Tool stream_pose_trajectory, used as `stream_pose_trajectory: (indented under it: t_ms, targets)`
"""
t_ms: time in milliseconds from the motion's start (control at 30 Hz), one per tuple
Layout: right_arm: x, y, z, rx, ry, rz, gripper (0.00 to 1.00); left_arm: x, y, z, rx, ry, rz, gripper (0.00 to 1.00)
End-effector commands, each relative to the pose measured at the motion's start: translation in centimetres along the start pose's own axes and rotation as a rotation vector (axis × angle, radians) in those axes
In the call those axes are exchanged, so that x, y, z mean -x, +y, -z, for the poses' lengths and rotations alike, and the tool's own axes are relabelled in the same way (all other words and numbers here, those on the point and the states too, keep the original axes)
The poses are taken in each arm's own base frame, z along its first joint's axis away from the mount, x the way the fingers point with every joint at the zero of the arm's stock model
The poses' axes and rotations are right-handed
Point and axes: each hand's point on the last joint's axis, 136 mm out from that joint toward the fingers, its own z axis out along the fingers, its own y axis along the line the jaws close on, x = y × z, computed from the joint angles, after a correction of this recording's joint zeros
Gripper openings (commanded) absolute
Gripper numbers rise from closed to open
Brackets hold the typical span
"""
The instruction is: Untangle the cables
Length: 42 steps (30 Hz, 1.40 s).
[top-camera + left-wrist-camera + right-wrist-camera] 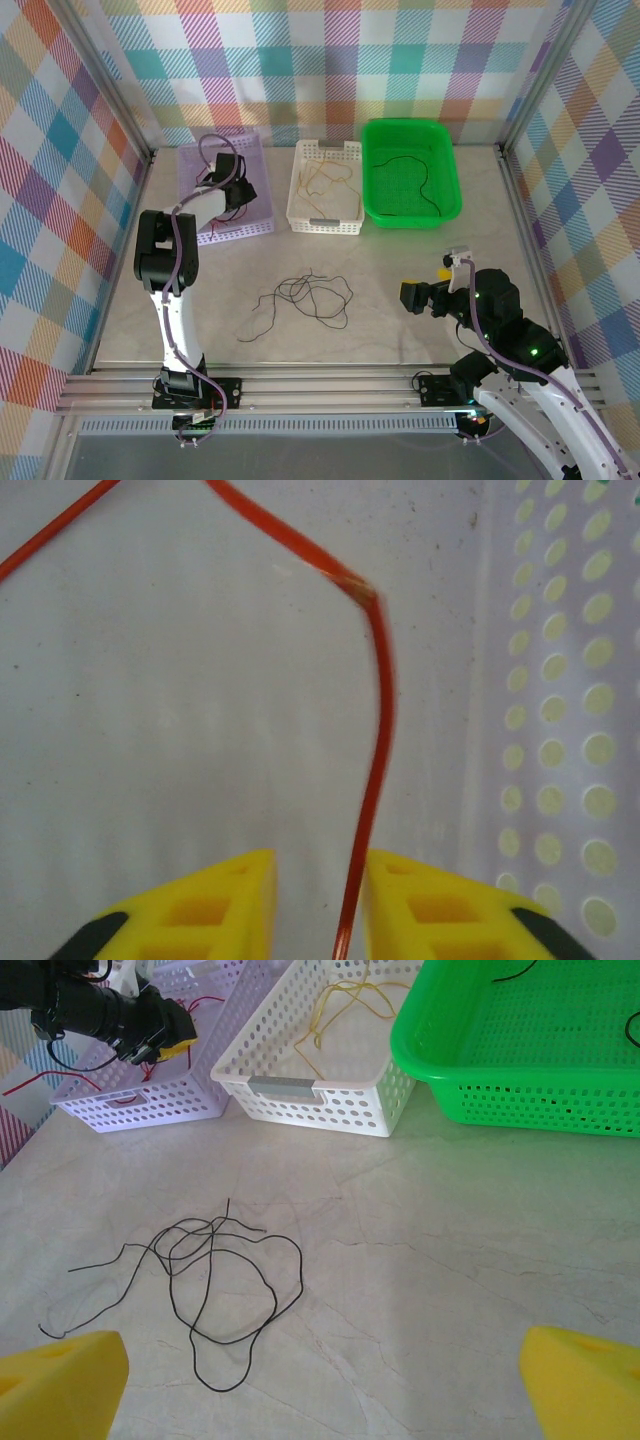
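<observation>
Our right gripper (pixel 322 1360) is spread wide. The black cables (pixel 215 1290) lie tangled on the table (pixel 450 1260), ahead and left of it, making it the nearer arm. Our left gripper (pixel 318 880) hangs in the lilac basket (pixel 560 730), slightly parted around a red cable (pixel 380 730).

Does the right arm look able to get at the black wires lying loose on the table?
Probably yes: the right hand is open and faces the black wires on the table, with nothing standing between them.
</observation>
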Motion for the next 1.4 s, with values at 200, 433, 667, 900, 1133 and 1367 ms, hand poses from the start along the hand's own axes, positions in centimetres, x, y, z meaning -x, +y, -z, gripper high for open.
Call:
stream_pose_trajectory:
  t_ms: [200, 433, 667, 900, 1133, 1367]
  targets:
    - [0.2, 0.4, -0.1, 0.023, -0.012, 0.017, 1.0, 2.1, -1.4, 2.7, -0.027, -0.018, -0.01, 0.53]
    - [0.3, 0.5, 0.0, 0.028, -0.017, 0.022, 1.0, 4.4, -3.1, 7.0, -0.083, -0.038, 0.003, 0.81]
    - [-0.4, 1.9, -0.8, 0.108, 0.043, 0.028, 1.0, 8.3, -6.2, 16.1, -0.235, -0.112, 0.014, 1.0]
    - [-1.4, 3.9, -2.8, 0.201, 0.178, 0.01, 1.0, 7.7, -8.0, 26.5, -0.362, -0.142, -0.018, 1.0]
    - [-3.4, 5.1, -7.6, 0.141, 0.356, 0.031, 1.0, 1.7, -4.0, 35.4, -0.367, -0.185, -0.087, 1.0]
    - [-5.1, 5.9, -13.0, 0.045, 0.446, 0.122, 1.0, -5.3, 1.9, 37.3, -0.346, -0.214, -0.109, 1.0]
